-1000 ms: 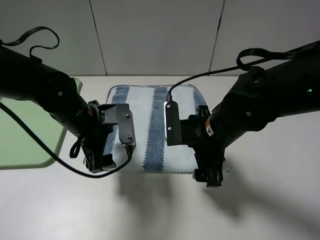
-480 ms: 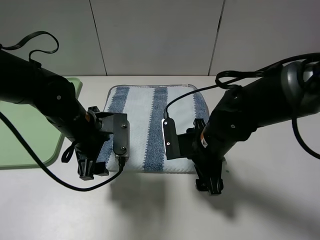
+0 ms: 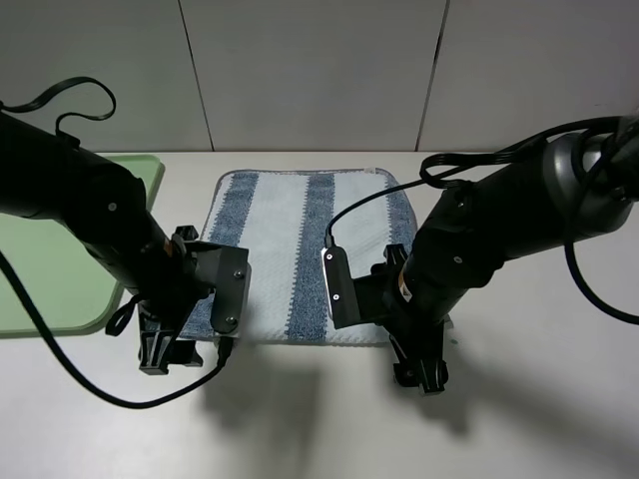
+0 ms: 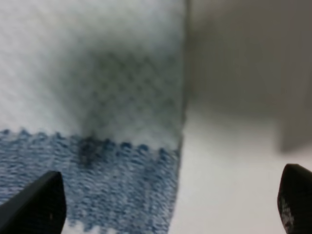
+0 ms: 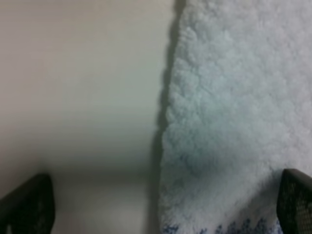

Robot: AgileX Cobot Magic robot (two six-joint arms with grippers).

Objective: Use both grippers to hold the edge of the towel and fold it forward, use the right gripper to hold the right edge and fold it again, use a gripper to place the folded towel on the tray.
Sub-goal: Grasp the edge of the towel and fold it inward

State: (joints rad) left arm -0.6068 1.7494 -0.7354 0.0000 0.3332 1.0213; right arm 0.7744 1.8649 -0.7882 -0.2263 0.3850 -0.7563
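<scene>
Left hand (image 4: 165,200) and right hand (image 5: 161,202) each straddle the towel (image 3: 300,239) edge.

We have left arm (image 3: 90,205) and right arm (image 3: 519,215) bent, wrists pitched down. Our left gripper (image 3: 158,351) jaws spread wide; right gripper (image 3: 419,371) jaws spread wide too, both pointing down.

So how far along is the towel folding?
Nothing is folded yet: the towel lies flat. The left pincer and right pincer sit open by its near corners, gripping nothing. Both folds and the move to the tray remain.
</scene>
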